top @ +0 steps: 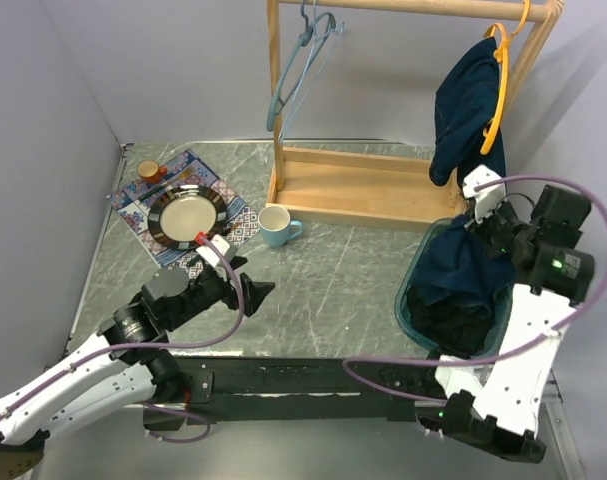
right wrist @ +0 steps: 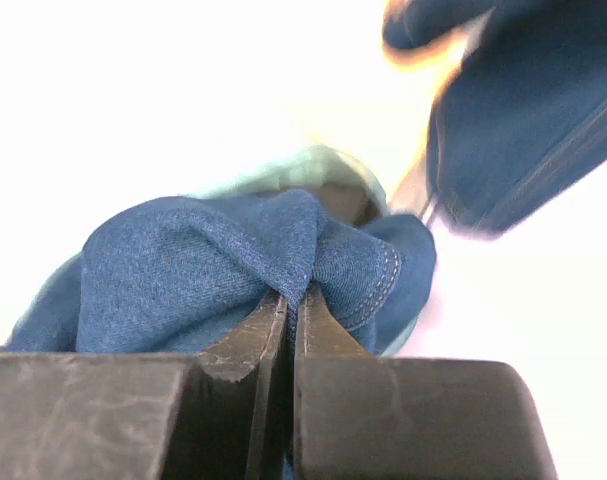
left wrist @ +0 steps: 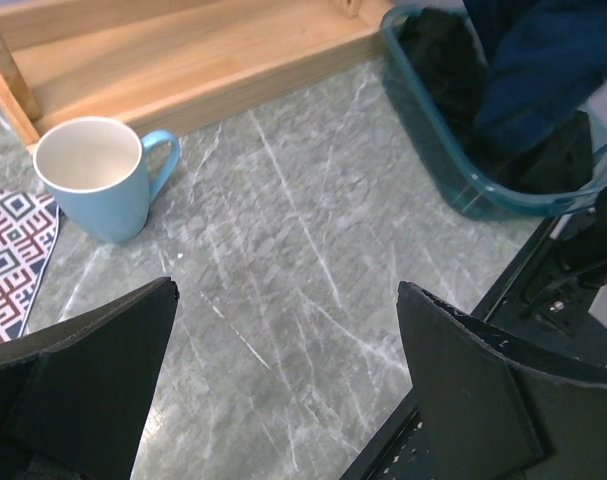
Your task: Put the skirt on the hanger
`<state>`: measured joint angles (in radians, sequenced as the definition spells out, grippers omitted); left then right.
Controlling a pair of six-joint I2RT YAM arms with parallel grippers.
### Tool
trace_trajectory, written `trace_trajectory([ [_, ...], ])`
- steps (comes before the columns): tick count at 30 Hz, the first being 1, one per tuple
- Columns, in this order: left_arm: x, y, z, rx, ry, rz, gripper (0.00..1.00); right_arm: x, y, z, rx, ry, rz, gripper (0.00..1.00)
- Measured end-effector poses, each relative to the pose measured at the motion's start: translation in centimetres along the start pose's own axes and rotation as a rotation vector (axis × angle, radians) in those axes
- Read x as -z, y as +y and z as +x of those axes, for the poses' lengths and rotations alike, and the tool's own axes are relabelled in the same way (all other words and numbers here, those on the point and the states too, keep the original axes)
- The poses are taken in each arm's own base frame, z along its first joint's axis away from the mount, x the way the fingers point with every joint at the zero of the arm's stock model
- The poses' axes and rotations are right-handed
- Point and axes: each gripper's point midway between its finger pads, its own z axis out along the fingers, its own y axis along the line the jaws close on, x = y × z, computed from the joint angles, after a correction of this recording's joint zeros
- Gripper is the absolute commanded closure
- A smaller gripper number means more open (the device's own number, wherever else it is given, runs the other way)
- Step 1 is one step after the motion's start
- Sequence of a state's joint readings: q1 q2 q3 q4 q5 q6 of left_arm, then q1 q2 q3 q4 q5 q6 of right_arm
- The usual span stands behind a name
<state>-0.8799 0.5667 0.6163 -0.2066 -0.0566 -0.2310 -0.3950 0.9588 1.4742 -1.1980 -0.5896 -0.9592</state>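
Observation:
My right gripper [top: 475,212] is shut on a fold of the blue denim skirt [top: 459,262]. It holds the skirt up above the teal bin [top: 407,300], and the skirt's lower part still hangs into the bin. In the right wrist view the jaws [right wrist: 294,292] pinch the denim [right wrist: 183,270]. An orange hanger [top: 499,90] hangs on the wooden rack's rail just above, with dark blue cloth [top: 465,100] draped over it. I cannot tell whether that cloth is joined to the held skirt. My left gripper [top: 247,284] is open and empty over the table.
A teal hanger [top: 301,70] hangs at the rack's left end. The rack's wooden base [top: 353,185] lies across the back. A blue mug [top: 275,227] stands in front of it. A plate [top: 186,213] and a small cup [top: 148,171] sit on a patterned mat at the left. Dark clothes [top: 453,325] fill the bin.

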Motion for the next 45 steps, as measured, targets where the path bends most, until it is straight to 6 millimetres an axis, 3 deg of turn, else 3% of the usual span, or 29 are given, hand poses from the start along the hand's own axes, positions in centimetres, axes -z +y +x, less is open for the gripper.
trace_trajectory([
  [5,1.1,-0.7,-1.4,-0.002,-0.065,0.042,0.03,2.7,3.5,-6.7,0.061,-0.199,-0.156,1.00],
  [11,2.0,-2.1,-2.6,-0.026,-0.133,0.125,0.03,3.8,9.0,-10.5,0.030,-0.327,-0.422,1.00],
  [18,2.1,-2.8,-2.5,-0.027,-0.137,0.170,0.03,2.9,14.7,-14.3,0.022,-0.396,-0.719,1.00],
  [22,2.0,-3.1,-2.2,0.028,-0.106,0.173,0.03,-0.2,18.9,-14.4,-0.009,-0.347,-0.879,0.99],
  [28,2.8,-3.2,-2.6,0.177,-0.047,0.137,0.03,-6.0,25.9,-11.3,0.029,-0.163,-0.997,1.00],
  [30,3.5,-3.1,-2.8,0.212,-0.051,0.124,0.03,-7.0,27.5,-10.6,0.047,-0.119,-1.026,1.00],
  [33,4.6,-2.9,-2.9,0.251,-0.066,0.112,0.03,-8.1,27.7,-10.6,0.060,-0.112,-1.006,1.00],
  [38,5.6,-2.9,-3.3,0.290,-0.091,0.115,0.03,-7.7,25.0,-11.2,0.070,-0.166,-0.888,1.00],
  [41,5.4,-2.9,-3.2,0.292,-0.084,0.111,0.03,-6.1,22.1,-11.4,0.081,-0.218,-0.784,1.00],
  [45,4.8,-2.8,-2.7,0.291,-0.057,0.101,0.03,-2.5,18.6,-12.0,0.098,-0.296,-0.658,1.00],
])
